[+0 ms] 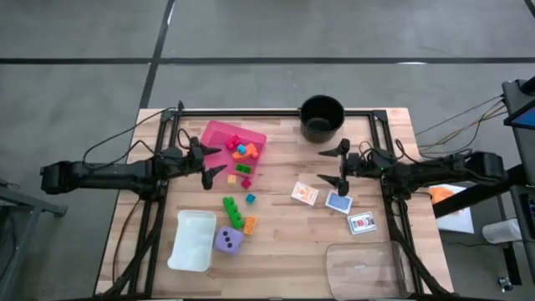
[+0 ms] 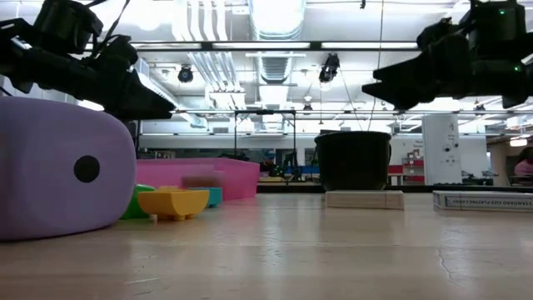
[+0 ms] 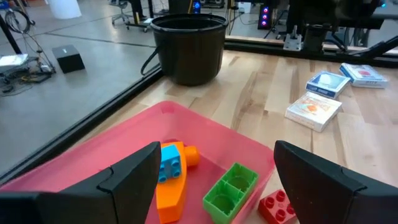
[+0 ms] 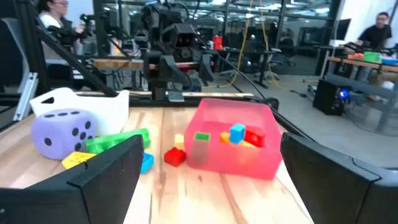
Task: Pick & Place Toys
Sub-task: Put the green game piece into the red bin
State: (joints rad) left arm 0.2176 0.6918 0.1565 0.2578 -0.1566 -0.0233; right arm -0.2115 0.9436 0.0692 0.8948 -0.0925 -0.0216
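My left pincer [image 1: 219, 160] hangs open and empty over the near edge of the pink tray [image 1: 219, 131], its two fingers spread wide in the left wrist view, with nothing between them. In the tray lie several bricks already: an orange one topped with blue [image 3: 171, 177], a green one [image 3: 230, 193] and a red one [image 3: 278, 205] beside it. My right pincer [image 1: 336, 165] waits, also open and empty, above the desk [image 1: 284, 251] between the black pot [image 1: 322, 117] and the three cards: the orange card [image 1: 304, 193], the blue card [image 1: 338, 202] and the white-red card [image 1: 362, 222]. Still loose on the desk are a long green brick [image 1: 232, 211], an orange brick [image 1: 249, 225], a teal brick [image 1: 250, 198], a red brick [image 1: 247, 183], a small yellow one [image 1: 231, 179], and the purple die [image 1: 228, 241], which sits just beside a white tub [image 1: 192, 240]. I judge the sorting partly done, and myself between picks: no toy is in hand. The next move, I reckon, calls for my left arm to swing away from the tray toward the loose bricks close beside it, lower with the fingers straddling one brick, and close on it. The red and yellow bricks lie close together, so I would need to come down cleanly on one without nudging its neighbour.
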